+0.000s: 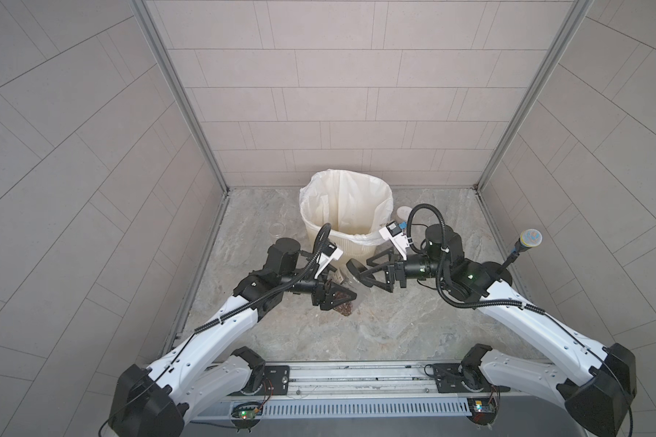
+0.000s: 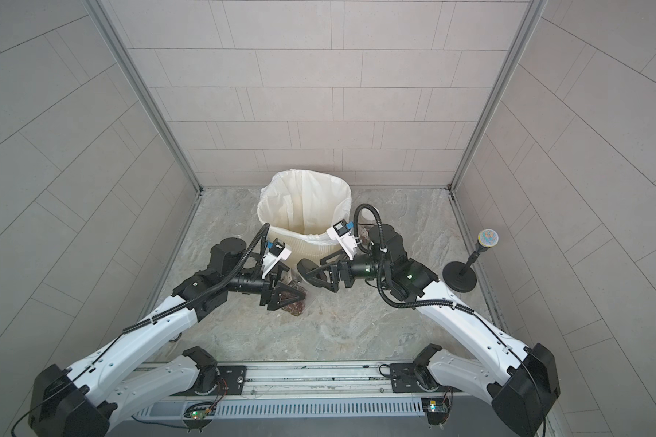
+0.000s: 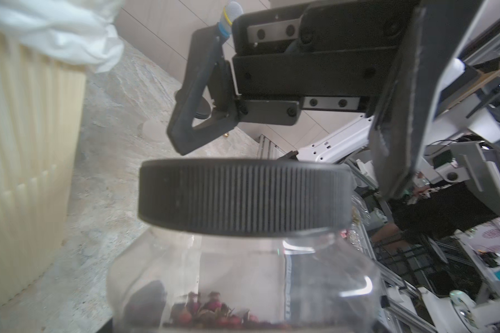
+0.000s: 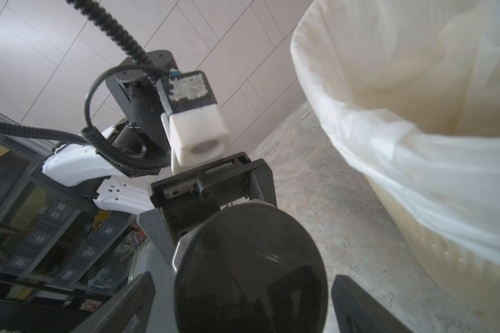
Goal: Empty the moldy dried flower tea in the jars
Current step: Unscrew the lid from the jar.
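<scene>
Left claw (image 1: 342,299) straddles the body of the squat clear jar (image 3: 243,274), one finger on each side of the wall. Can't tell if the fingers press or only bracket it. Right claw (image 4: 243,278) stands wide around the black lid (image 3: 243,199). The right wrist view shows a clear gap on each side, so it holds nothing. The lid is on and looks slightly cocked in the left wrist view.

The jar is just in front of the bin (image 1: 356,248), on the robot's side, near its ribbed wall. Can't tell whether its base rests on the table (image 1: 394,321) or is lifted. The moldy dried flower tea (image 3: 211,314) is a shallow reddish-brown layer at the jar's bottom; most of the jar is air.

Two more jars. An open clear one (image 1: 277,229) stands beside the bin on the left arm's side and looks empty. A white-lidded one (image 1: 404,211) is beside the bin on the right arm's side, mostly hidden behind that arm.

Handling, my guess: the jar is light and stiff, and its smooth wall is probably slippery under hard fingers. The safe hold is a squeeze across the widest part of the body, below the shoulder. The lid's ribbed rim is the grippy part, so take it across its diameter for twisting. The tea is loose and crumbly and should slide out once the jar tips over the bin's liner (image 1: 341,200). Bits may cling inside, or scatter on the table if the mouth stops short of the rim.
</scene>
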`<state>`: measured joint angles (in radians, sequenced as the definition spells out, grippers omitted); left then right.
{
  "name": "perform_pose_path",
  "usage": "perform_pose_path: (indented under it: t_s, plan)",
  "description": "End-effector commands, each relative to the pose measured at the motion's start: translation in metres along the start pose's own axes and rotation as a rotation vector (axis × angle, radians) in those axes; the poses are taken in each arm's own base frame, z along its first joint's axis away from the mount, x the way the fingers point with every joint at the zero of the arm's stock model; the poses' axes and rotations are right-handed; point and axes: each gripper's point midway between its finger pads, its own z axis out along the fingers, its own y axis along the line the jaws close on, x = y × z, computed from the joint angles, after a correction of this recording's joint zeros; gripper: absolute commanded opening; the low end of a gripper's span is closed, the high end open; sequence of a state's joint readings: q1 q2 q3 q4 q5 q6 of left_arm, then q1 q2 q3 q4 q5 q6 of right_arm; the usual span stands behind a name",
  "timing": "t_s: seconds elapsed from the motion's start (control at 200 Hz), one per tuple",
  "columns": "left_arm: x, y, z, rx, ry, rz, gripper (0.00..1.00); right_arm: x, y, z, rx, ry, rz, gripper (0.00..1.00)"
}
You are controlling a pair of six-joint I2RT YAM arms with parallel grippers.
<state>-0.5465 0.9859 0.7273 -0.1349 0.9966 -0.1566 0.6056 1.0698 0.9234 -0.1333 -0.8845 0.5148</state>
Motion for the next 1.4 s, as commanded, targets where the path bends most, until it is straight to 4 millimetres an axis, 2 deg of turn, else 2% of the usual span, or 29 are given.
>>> perform_pose_path:
  t_s: [0.0, 0.15, 0.265, 0.43, 0.776, 0.981, 1.171, 1.316, 1.396]
  plan:
    - [-0.018, 0.006, -0.008, -0.107, -0.053, 0.138, 0.73, 0.002, -0.001, -0.005, 0.055, 0.039, 0.013, 1.0]
    - [-0.021, 0.012, -0.012, -0.179, -0.062, 0.21, 0.72, 0.0, -0.008, -0.001, 0.104, 0.051, 0.108, 1.0]
    - [-0.017, 0.011, -0.011, -0.196, -0.031, 0.283, 0.71, -0.002, -0.017, 0.005, 0.151, 0.052, 0.145, 1.0]
    - [-0.015, 0.005, -0.009, -0.183, -0.01, 0.339, 0.71, -0.011, -0.007, 0.013, 0.125, 0.066, 0.117, 1.0]
    - [-0.025, -0.004, -0.009, -0.202, -0.055, 0.434, 0.7, 0.008, -0.007, 0.022, 0.09, 0.172, 0.123, 0.98]
    - [-0.03, -0.01, -0.011, -0.184, -0.078, 0.439, 0.7, 0.014, -0.02, 0.024, 0.147, 0.203, 0.12, 0.97]
    - [-0.028, -0.01, -0.009, -0.175, -0.077, 0.407, 0.7, 0.009, -0.032, 0.021, 0.223, 0.185, 0.113, 0.98]
    - [-0.029, -0.013, -0.009, -0.163, -0.081, 0.414, 0.7, 0.005, -0.019, 0.026, 0.136, 0.181, 0.107, 0.97]
    - [-0.033, -0.016, -0.01, -0.156, -0.091, 0.428, 0.7, 0.007, -0.011, 0.029, 0.083, 0.201, 0.102, 0.91]
